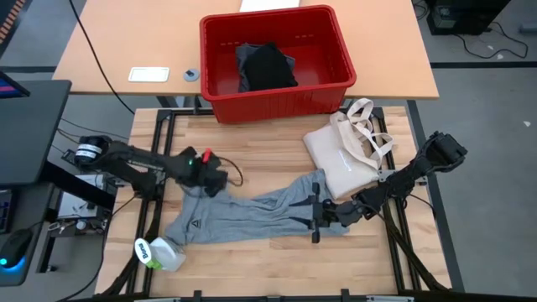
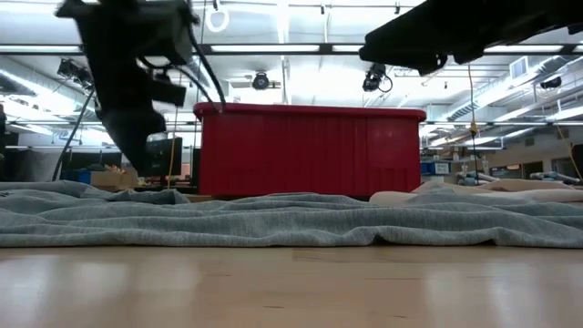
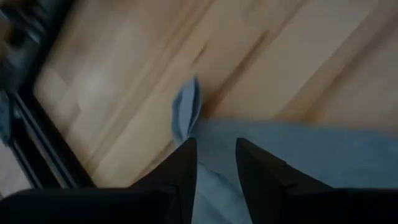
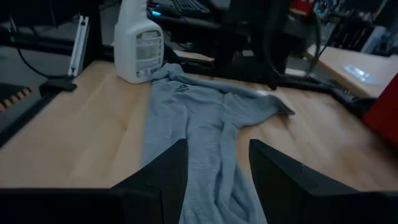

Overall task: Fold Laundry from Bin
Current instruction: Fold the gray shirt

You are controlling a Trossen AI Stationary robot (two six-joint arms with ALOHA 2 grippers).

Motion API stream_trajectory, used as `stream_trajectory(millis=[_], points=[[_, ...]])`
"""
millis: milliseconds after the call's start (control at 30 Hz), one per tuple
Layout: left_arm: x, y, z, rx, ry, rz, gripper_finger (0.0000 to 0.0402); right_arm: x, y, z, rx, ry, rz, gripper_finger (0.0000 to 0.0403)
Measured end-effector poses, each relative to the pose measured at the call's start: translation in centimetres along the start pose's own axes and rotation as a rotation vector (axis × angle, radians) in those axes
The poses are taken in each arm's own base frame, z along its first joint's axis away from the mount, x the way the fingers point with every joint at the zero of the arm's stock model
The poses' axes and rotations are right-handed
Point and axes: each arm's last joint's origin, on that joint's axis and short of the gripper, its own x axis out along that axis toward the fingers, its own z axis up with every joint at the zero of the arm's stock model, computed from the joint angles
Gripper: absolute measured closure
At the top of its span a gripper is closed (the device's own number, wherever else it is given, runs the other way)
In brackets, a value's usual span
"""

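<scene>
The grey T-shirt (image 1: 243, 214) is lying loose lengthwise across the table between the arms, in front of the red bin (image 1: 277, 96). One end is below the empty left gripper (image 1: 211, 180) with its narrow jaws; the other is below the empty right gripper (image 1: 323, 216), jaws moderately parted.

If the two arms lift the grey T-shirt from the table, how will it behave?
The grey T-shirt is probably floppy: it lies in wrinkles and twists between the left gripper and the right gripper. It will likely sag between the two. It seems light, and should not slip easily from the fingers.
</scene>
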Motion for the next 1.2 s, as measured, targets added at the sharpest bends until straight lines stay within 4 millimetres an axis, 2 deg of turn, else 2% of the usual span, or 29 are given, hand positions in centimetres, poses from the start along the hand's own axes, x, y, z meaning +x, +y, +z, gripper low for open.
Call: stream_trajectory(millis=[167,367,567,667,767,867,933,1067,1200], points=[[1.8,2.1,1.8,-0.092,0.071,-0.026,0.0285,-0.4,-0.6,0.5,-0.058,0.006,-0.010,0.0225],[3.0,2.9,3.6,-0.136,0.093,-0.238,0.0273,-1.4,-1.3,0.6,-0.071,0.085,-0.015,0.0225],[3.7,3.8,3.2,-0.131,0.171,-0.182,0.0226,-1.8,-1.5,0.6,-0.067,0.113,-0.015,0.0225],[4.0,3.4,3.3,-0.114,0.178,-0.183,0.0209,-1.8,-1.5,0.6,-0.063,0.115,0.014,0.0225],[3.4,1.9,3.3,-0.078,0.182,-0.359,0.0206,-1.9,-1.2,0.3,-0.067,0.138,0.131,0.0225],[1.9,-0.6,2.9,0.005,0.145,-0.530,0.0212,-1.9,-0.5,-0.1,-0.072,0.161,0.259,0.0225],[0.7,-2.3,2.3,0.060,0.104,-0.583,0.0217,-1.8,-0.1,-0.4,-0.070,0.174,0.286,0.0225],[-1.8,-5.2,-0.1,0.159,0.050,-0.599,0.0221,-2.0,0.1,-0.7,-0.060,0.201,0.262,0.0225],[-4.3,-7.5,-3.4,0.328,0.001,-0.633,0.0221,-2.0,0.0,-0.7,-0.027,0.208,0.230,0.0225]])
